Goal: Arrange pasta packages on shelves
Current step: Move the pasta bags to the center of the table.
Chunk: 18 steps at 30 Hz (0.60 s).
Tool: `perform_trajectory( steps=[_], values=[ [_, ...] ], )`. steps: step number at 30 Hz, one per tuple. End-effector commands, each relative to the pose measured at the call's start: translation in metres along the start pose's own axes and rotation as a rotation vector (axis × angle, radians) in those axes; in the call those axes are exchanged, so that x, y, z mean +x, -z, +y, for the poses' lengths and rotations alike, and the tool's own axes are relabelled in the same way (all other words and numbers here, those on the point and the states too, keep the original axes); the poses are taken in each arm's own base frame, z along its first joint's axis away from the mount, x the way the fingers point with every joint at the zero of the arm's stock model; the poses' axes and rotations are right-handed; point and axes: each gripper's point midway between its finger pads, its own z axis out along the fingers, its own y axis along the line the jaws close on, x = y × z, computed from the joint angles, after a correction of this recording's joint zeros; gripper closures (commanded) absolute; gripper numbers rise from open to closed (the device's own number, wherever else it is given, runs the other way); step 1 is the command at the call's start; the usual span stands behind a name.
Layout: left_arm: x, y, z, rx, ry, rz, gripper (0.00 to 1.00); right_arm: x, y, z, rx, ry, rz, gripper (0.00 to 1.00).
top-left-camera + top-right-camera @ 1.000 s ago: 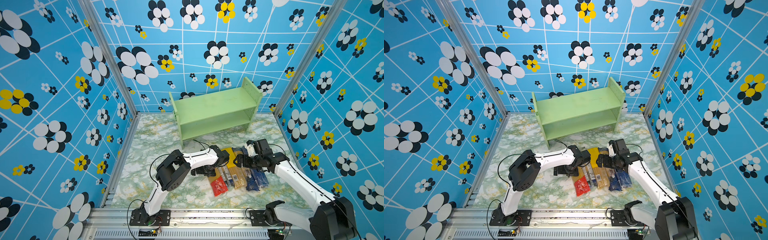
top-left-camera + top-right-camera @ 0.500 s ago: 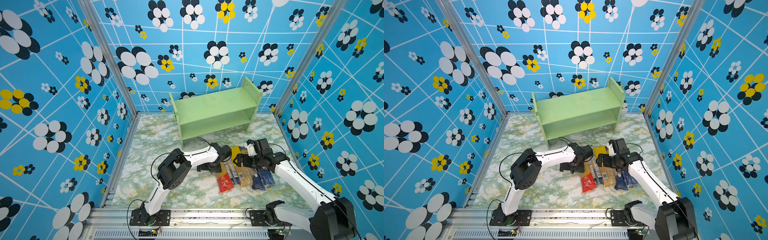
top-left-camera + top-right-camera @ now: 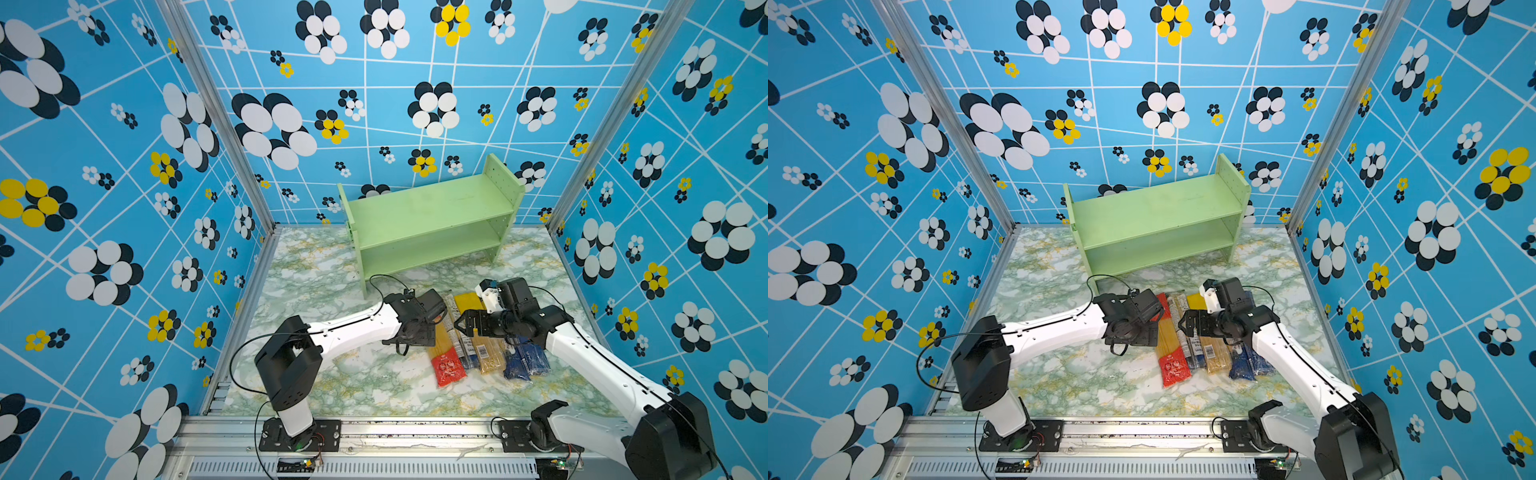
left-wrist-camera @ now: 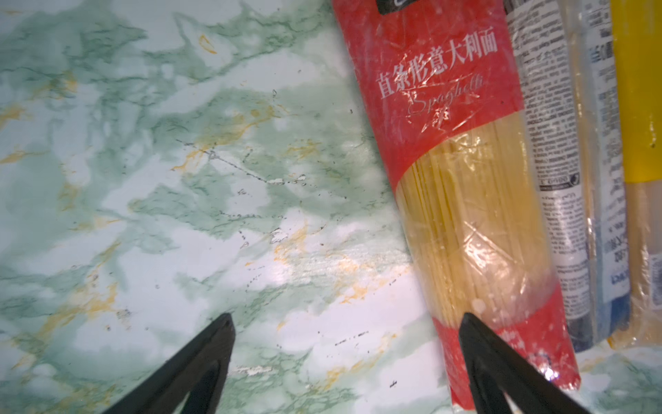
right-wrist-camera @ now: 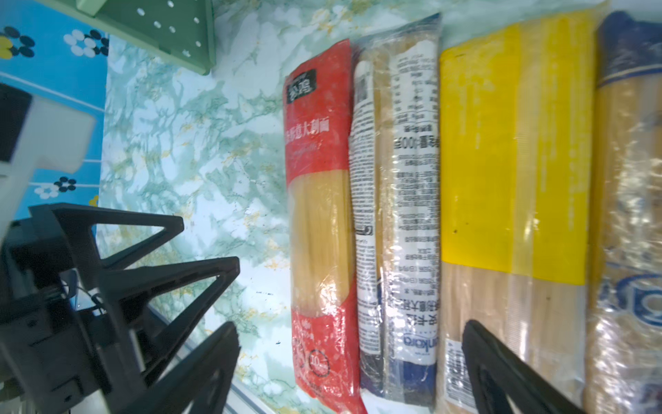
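The pasta packages lie side by side on the marble table in front of the pale green shelves (image 3: 428,224), which hold nothing. From the left they are a red pack (image 3: 446,368), a clear pack with a white label (image 3: 462,343), a yellow pack (image 3: 487,353), a brownish blue-ended pack (image 5: 630,200) and a dark blue pack (image 3: 534,361). My left gripper (image 4: 345,319) is open low at the red pack's (image 4: 462,200) outer edge, one fingertip over it and one over bare table. My right gripper (image 5: 349,324) is open above the row, spanning the red pack (image 5: 318,215) and the clear pack (image 5: 397,215).
Patterned blue walls (image 3: 124,208) close in the table on three sides. The metal rail (image 3: 374,432) with both arm bases runs along the front edge. Bare marble (image 3: 332,266) lies left of the packs and before the shelves.
The row of packs has slid a little to the right. My left gripper has risen a little. The right arm has hardly moved.
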Motion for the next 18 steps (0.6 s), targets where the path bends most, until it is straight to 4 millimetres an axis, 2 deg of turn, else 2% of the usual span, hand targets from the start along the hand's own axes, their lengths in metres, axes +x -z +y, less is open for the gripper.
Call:
perform_trajectory(
  steps=[1,8,14,18],
  values=[
    [-0.009,0.024,0.01,0.038,-0.059,-0.109,0.01,0.0,-0.004,0.014,-0.017,0.029,-0.013,0.01],
    [-0.02,0.067,0.042,0.161,-0.073,-0.322,0.01,0.011,-0.017,0.028,0.014,0.07,0.008,0.01],
    [-0.023,0.09,0.07,0.254,-0.03,-0.46,0.01,0.021,-0.031,0.043,0.06,0.107,0.014,0.02],
    [-0.022,0.097,0.08,0.316,-0.016,-0.523,0.01,0.03,-0.045,0.05,0.097,0.132,0.035,0.02]
  ],
)
